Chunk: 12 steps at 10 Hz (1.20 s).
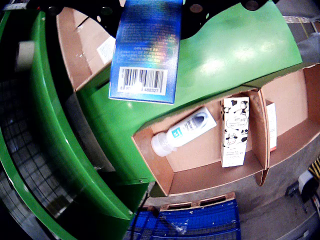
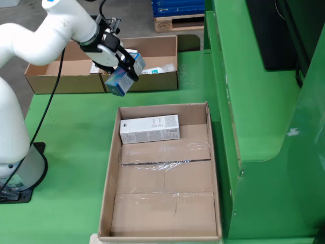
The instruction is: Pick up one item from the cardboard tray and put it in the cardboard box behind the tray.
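In the fixed view my gripper (image 2: pixel 123 70) is shut on a shiny blue box (image 2: pixel 121 82), held tilted above the green table just in front of the cardboard box (image 2: pixel 61 84). In the wrist view the blue box (image 1: pixel 145 50) fills the top centre, barcode toward the camera. The cardboard box lies below it with a white bottle (image 1: pixel 185 131) on its side, a cow-print carton (image 1: pixel 235 131) and, past a divider, a white box (image 1: pixel 271 125). The big cardboard tray (image 2: pixel 109 173) sits nearer the camera in the fixed view, with one white box (image 2: pixel 150 128) at its far end.
A tall green machine frame (image 2: pixel 264 101) walls off the right side of the table. A blue pallet (image 2: pixel 177 7) stands on the floor beyond the cardboard box. The arm's black cable (image 2: pixel 51 101) hangs down to its base at the left.
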Tool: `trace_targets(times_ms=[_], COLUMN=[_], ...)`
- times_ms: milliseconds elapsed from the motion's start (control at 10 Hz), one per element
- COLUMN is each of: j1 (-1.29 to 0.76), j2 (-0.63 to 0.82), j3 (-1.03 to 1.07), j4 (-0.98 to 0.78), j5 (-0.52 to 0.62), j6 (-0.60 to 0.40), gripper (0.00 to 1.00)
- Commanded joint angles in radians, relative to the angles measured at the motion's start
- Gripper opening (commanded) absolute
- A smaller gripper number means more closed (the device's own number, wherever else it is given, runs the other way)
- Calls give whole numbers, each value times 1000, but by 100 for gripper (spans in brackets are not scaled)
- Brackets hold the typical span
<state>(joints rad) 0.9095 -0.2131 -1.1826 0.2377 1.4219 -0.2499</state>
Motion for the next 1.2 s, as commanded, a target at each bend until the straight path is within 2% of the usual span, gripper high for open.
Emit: trace_targets(times_ms=[0, 200, 600, 800, 1100], j1=[66, 88, 179, 195, 231], j2=[-129, -162, -292, -309, -415], j3=[241, 276, 490, 516, 713], j4=[-90, -104, -207, -220, -323], j5=[-18, -16, -24, -27, -37], j6=[-22, -27, -27, -25, -22], gripper=[0, 0, 0, 0, 0])
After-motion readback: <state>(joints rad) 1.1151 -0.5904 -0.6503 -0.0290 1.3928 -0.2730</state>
